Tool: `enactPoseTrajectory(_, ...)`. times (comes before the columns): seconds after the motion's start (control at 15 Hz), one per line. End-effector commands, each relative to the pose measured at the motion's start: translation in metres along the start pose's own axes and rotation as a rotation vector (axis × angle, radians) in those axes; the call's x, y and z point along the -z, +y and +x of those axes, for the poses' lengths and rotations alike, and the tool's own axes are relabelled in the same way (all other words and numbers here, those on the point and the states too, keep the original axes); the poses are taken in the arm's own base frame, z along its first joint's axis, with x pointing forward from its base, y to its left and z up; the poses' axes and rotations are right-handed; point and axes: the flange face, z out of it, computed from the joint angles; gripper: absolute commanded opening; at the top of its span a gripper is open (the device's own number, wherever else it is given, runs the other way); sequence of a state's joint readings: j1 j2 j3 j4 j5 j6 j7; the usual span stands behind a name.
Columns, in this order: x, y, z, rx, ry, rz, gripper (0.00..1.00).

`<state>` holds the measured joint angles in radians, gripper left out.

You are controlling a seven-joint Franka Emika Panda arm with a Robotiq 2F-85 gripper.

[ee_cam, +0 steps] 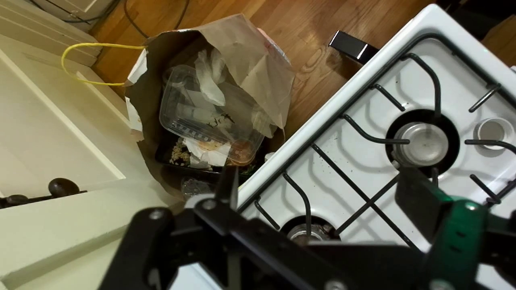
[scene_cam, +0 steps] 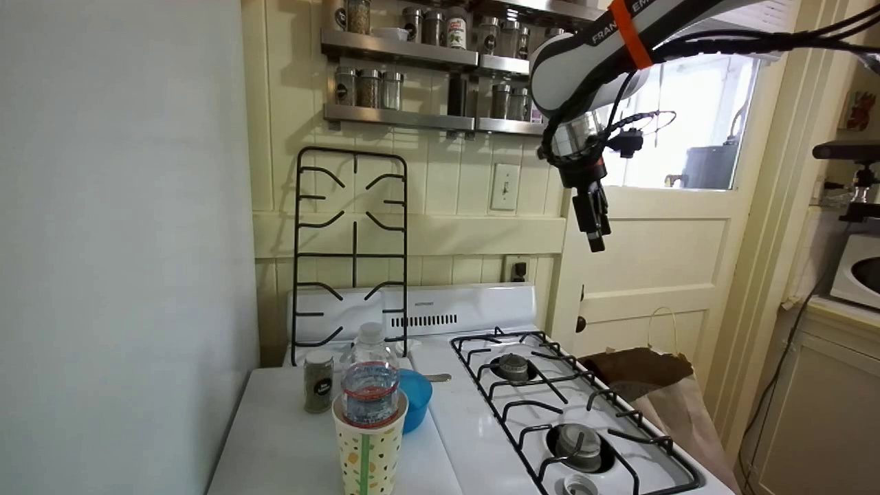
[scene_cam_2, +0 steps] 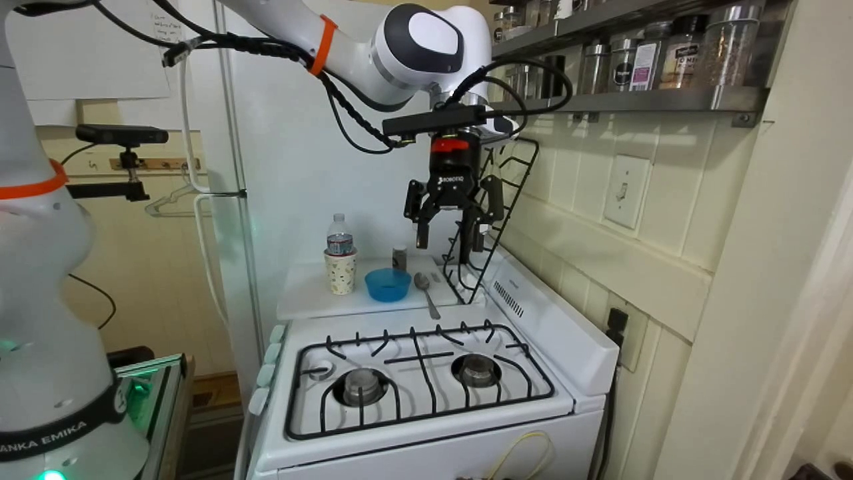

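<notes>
The gripper (scene_cam_2: 450, 244) is poised above the white gas stove (scene_cam_2: 400, 460), pointing down, its jaws spread wide apart; nothing is gripped between them and nothing is touched. In the wrist view, the black cooktop grate (ee_cam: 368, 200) is seen lying flat over two burners (ee_cam: 425, 145), well below the jaws. It is judged to be rigid metal, fairly heavy for such thin bars and hardly fragile, though smooth enough to pivot if pinched loosely; hold would best be taken across the straight bars at its middle, where balance is likeliest. Beside the stove, a brown paper bag (ee_cam: 258, 60) is seen standing open with a clear plastic container (ee_cam: 189, 100) inside; the bag is judged light, soft and easily crumpled. Farther out, another grate (scene_cam: 355, 255) is leaned against the cream panelled wall (scene_cam: 443, 185), and near its foot a spoon (scene_cam_2: 421, 281) and a blue bowl (scene_cam_2: 388, 290) are found; past the bowl a patterned cup (scene_cam_2: 342, 277) is placed, with a water bottle (scene_cam_2: 340, 235) set in its mouth.
</notes>
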<state>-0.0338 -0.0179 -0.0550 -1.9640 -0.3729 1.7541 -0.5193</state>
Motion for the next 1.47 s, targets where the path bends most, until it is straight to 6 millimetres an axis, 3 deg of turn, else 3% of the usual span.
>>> enactPoseTrajectory(0.0, 0.001, 0.0, 0.0, 0.0, -0.001, 0.001, 1.0)
enactPoseTrajectory(0.27, 0.001, 0.0, 0.0, 0.0, -0.001, 0.001, 1.0)
enactPoseTrajectory(0.6, -0.045, -0.1, 0.033, 0.286, -0.002, 0.097, 1.0)
enactPoseTrajectory(0.8, -0.064, -0.147, 0.049, 0.453, 0.009, 0.108, 1.0)
enactPoseTrajectory(1.27, -0.087, -0.201, 0.102, 0.836, 0.042, 0.088, 1.0)
enactPoseTrajectory(1.33, -0.08, -0.19, 0.09, 0.743, 0.032, 0.073, 1.0)
enactPoseTrajectory(1.4, -0.084, -0.196, 0.095, 0.781, 0.029, 0.076, 1.0)
